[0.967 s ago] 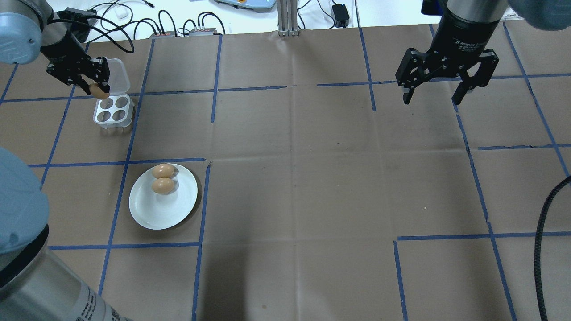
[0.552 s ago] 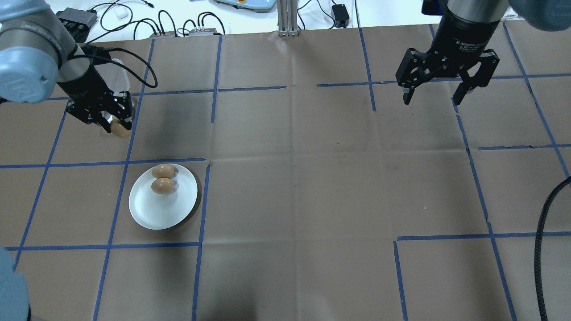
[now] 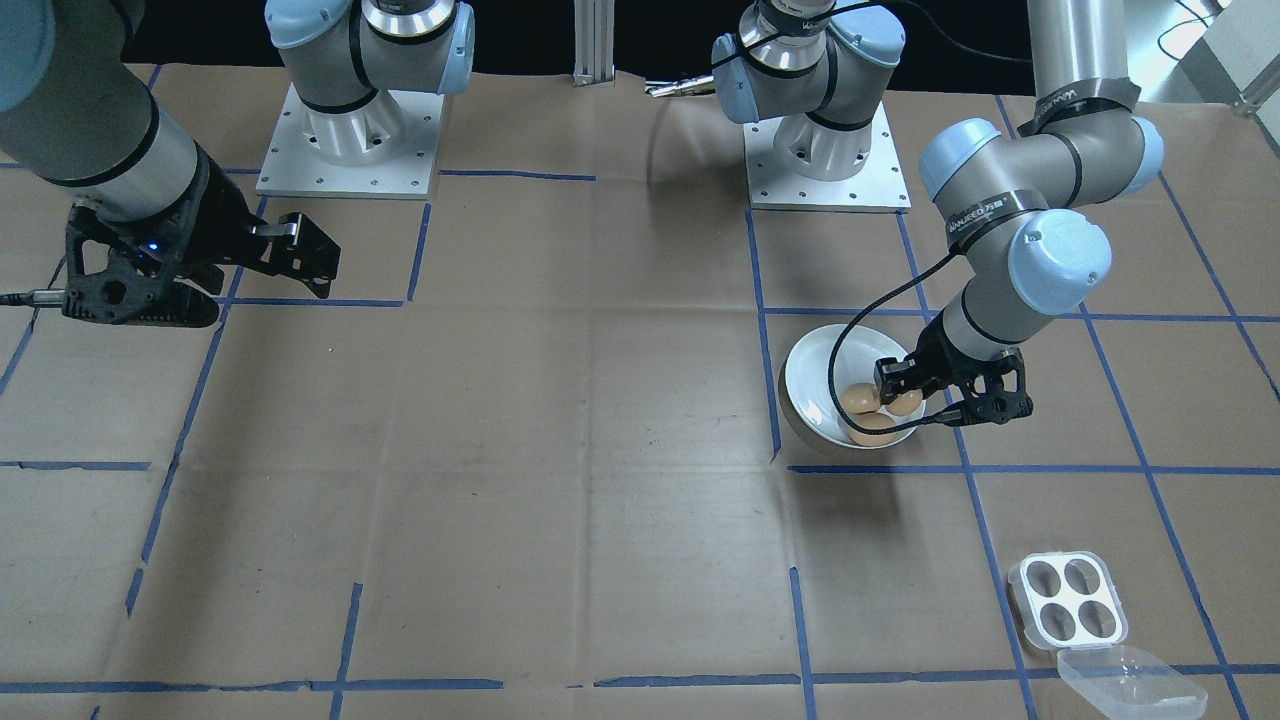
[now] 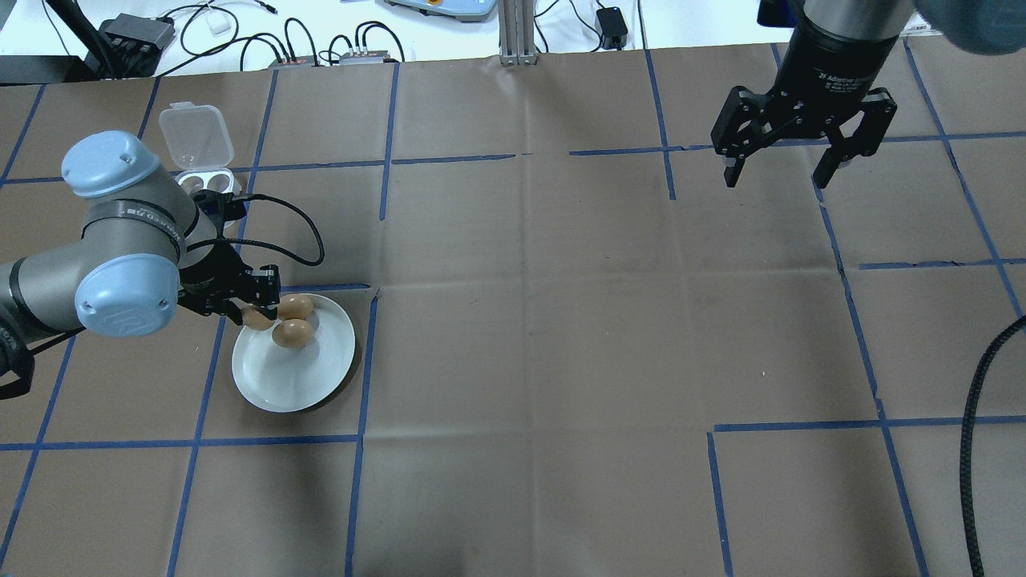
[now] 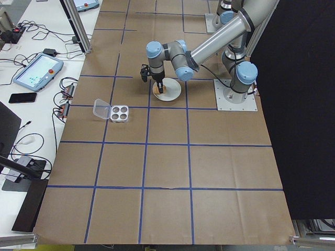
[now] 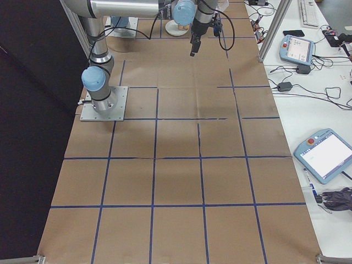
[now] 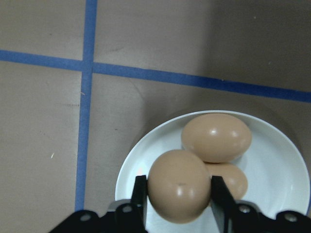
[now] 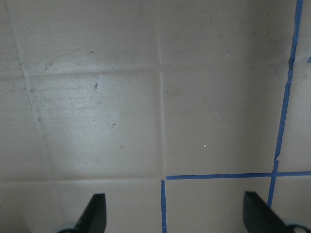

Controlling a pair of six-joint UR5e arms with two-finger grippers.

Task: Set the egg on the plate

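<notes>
The left tool [image 4: 255, 314] grips a brown egg [image 4: 256, 320] between its two fingers [image 7: 139, 199] and holds it over the near edge of the plate [image 4: 309, 377]. From the left wrist view, the held egg [image 7: 179, 190] sits squarely between the fingers, with the plate [image 7: 284, 170] directly below and ahead of the tool. Two more eggs lie in the plate: one [image 7: 216, 137] just beyond the held egg, and another [image 7: 229, 177] mostly hidden behind and beside it; whether the held egg touches them cannot be told. In the front view the three eggs cluster together at the tool's tip [image 3: 905, 398]. In front of the left tool, an egg tray [image 4: 204, 181] stands on the counter [image 4: 561, 320] with its four cups empty [image 3: 1066, 598] and its clear lid [image 4: 195, 136] open. The right tool [image 4: 784, 164] hangs well apart over bare counter, its jaws spread wide and holding nothing.
</notes>
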